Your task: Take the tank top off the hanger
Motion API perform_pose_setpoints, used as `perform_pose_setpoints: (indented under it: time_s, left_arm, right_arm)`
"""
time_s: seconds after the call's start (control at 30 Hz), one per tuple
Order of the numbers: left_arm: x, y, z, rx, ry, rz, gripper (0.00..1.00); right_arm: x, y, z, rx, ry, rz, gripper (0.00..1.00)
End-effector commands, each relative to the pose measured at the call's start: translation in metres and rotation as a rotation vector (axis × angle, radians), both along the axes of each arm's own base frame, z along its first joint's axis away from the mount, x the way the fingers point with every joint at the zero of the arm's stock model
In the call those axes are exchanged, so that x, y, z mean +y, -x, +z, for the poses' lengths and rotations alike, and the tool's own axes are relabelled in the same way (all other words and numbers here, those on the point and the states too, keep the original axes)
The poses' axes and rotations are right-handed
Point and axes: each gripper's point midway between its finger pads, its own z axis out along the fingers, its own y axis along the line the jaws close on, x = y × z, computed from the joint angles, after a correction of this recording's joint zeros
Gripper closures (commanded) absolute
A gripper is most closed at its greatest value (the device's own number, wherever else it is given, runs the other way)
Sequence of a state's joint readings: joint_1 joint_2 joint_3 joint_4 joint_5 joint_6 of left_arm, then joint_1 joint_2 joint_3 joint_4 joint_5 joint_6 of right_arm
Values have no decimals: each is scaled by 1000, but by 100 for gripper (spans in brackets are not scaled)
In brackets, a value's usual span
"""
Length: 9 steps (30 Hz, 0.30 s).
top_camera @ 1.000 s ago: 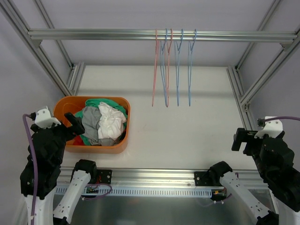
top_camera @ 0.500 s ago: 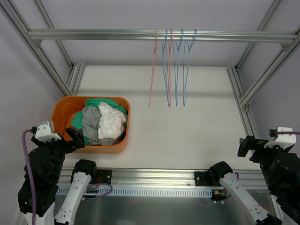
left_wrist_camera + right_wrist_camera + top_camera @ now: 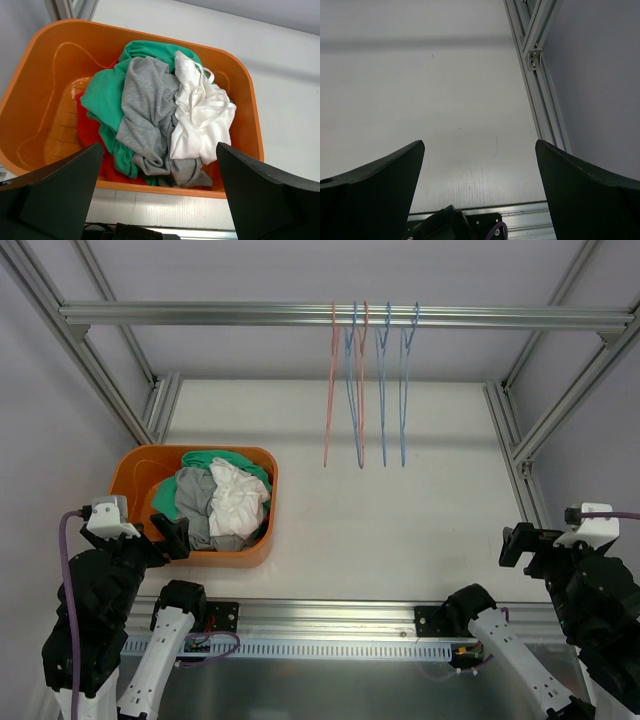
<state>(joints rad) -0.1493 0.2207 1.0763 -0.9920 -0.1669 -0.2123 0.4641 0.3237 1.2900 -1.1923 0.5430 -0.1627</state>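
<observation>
Several bare wire hangers, pink (image 3: pixel 330 390) and blue (image 3: pixel 383 390), hang from the top rail. No garment is on any of them. A white garment with thin straps (image 3: pixel 200 117) lies on top of the pile in the orange bin (image 3: pixel 242 87), next to grey (image 3: pixel 147 112) and green (image 3: pixel 107 95) clothes. The pile also shows in the top view (image 3: pixel 238 498). My left gripper (image 3: pixel 170 530) is open and empty, above the bin's near edge (image 3: pixel 159 150). My right gripper (image 3: pixel 512 543) is open and empty over bare table at the right (image 3: pixel 480 145).
The orange bin (image 3: pixel 270 535) stands at the left front of the white table. Aluminium frame posts run along both sides (image 3: pixel 540 90) and the rail crosses the back (image 3: pixel 200 312). The arm base mounts sit at the near edge.
The left arm has pulled back a little toward the near edge, the left gripper coming down by the bin's front. The hangers have swung left and back again.
</observation>
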Motion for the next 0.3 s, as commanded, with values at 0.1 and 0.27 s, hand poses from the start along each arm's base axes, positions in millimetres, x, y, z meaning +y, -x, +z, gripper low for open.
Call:
perform_pose_setpoints:
  time_s: [0.1, 0.27]
  left_arm:
    - [-19, -7, -2, 2, 4, -106, 1]
    - [-19, -8, -5, 5, 7, -108, 1]
  right_arm:
    - [5, -13, 0, -9, -2, -14, 1]
    - [7, -16, -3, 5, -5, -8, 1]
